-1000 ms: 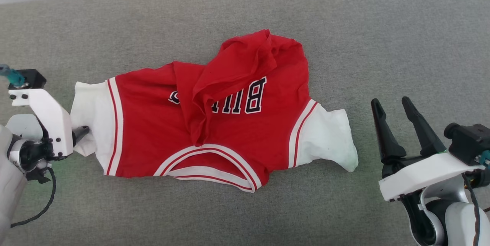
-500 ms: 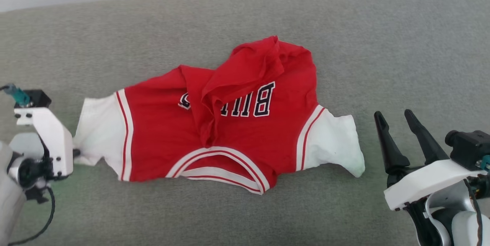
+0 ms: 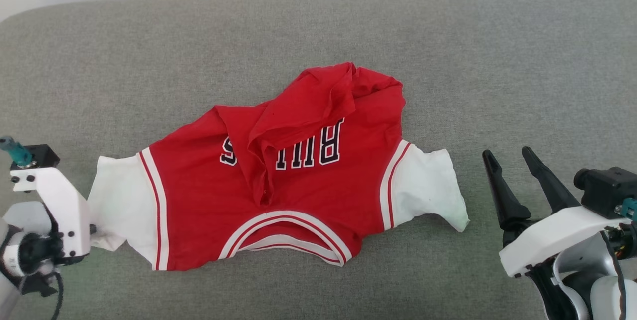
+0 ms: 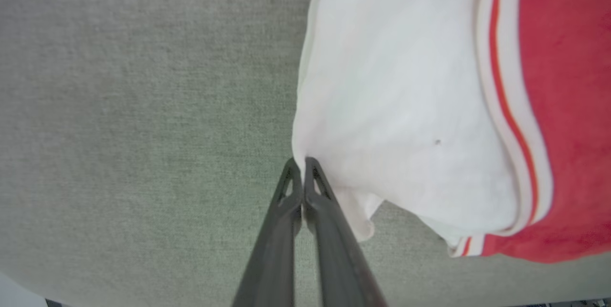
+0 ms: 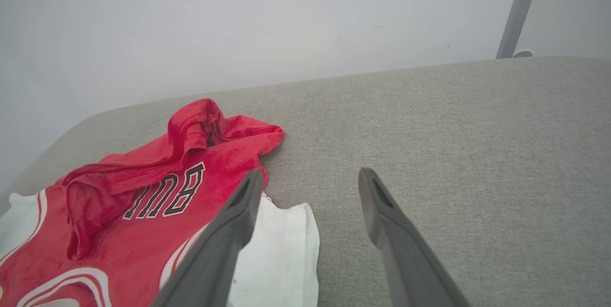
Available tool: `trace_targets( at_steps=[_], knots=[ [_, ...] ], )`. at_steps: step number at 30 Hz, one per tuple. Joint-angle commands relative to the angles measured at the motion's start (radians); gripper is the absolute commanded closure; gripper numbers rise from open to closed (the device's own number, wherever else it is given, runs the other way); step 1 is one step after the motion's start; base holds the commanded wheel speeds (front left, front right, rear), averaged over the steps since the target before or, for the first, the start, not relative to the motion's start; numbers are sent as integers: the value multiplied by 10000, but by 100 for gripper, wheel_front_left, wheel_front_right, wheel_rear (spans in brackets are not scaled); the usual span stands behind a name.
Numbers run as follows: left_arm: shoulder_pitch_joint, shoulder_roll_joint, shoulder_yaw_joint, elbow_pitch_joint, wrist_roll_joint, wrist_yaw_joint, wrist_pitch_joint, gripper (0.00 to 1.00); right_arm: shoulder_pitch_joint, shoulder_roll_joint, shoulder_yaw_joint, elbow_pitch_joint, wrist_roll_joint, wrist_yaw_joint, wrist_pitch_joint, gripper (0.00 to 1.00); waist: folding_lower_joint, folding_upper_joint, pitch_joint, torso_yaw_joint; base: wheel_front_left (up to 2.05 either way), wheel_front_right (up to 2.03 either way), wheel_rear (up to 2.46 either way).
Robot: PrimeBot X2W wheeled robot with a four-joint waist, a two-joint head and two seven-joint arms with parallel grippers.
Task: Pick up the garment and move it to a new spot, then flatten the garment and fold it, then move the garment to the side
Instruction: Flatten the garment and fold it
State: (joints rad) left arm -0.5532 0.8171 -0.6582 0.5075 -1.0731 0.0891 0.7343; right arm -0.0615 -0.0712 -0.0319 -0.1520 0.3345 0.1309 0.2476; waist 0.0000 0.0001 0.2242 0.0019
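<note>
My left gripper [image 4: 300, 166] is pinched shut on the edge of the white sleeve [image 4: 382, 82] of the garment [image 3: 278, 200], though I can't quite make out how much cloth sits between the tips. The garment lies rumpled in the middle of the grey cushion [image 3: 149, 61], hem flopped over the lettering. The right gripper [image 3: 507, 152] hangs with fingers apart just beside the other sleeve [image 3: 423, 190], holding nothing. I judge this the pick-up step: next comes a lift and carry gentle enough that the thin pinch doesn't slip.
</note>
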Motion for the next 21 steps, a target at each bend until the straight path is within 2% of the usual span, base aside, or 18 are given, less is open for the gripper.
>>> trace_targets(
  at_steps=[1, 5, 10, 15, 16, 17, 18, 21],
  knots=[
    [163, 11, 13, -194, -33, 127, -47, 0, -85, -49, 47, -73, 43, -3, 52, 0, 0, -1, 70, 16, 0, 0, 0],
    [64, -74, 38, -774, 10, 479, 19, 0, -150, -94, 169, -238, 149, -2, 277, 0, 0, -1, 220, 7, 0, 0, 0],
    [-59, -90, -80, -921, 143, 694, 180, 0, -85, -274, 479, -329, 405, -2, 970, 0, 0, -1, 351, -43, 0, 0, 0],
    [-22, -277, -206, -514, 159, 547, 77, 0, 91, -673, 889, -384, 655, -2, 2374, 0, 0, -1, 447, -96, 0, 0, 0],
    [-27, -354, -221, -423, 116, 473, 76, 18, 97, -734, 916, -395, 696, -3, 2669, 0, 0, -1, 475, -83, 0, 0, 0],
    [-35, -460, -245, -353, 61, 354, 88, 69, 105, -782, 922, -398, 732, -2, 2962, 0, 0, -1, 496, -68, 0, 0, 0],
    [-46, -532, -263, -277, 34, 252, 72, 100, 99, -855, 899, -385, 671, -3, 3261, 0, 0, -1, 517, -47, 0, 0, 0],
    [-208, -721, -348, -106, 94, -31, -27, 100, -69, -1021, 884, -416, 606, -3, 4034, 0, 0, -1, 597, 66, 0, 0, 0]
  ],
)
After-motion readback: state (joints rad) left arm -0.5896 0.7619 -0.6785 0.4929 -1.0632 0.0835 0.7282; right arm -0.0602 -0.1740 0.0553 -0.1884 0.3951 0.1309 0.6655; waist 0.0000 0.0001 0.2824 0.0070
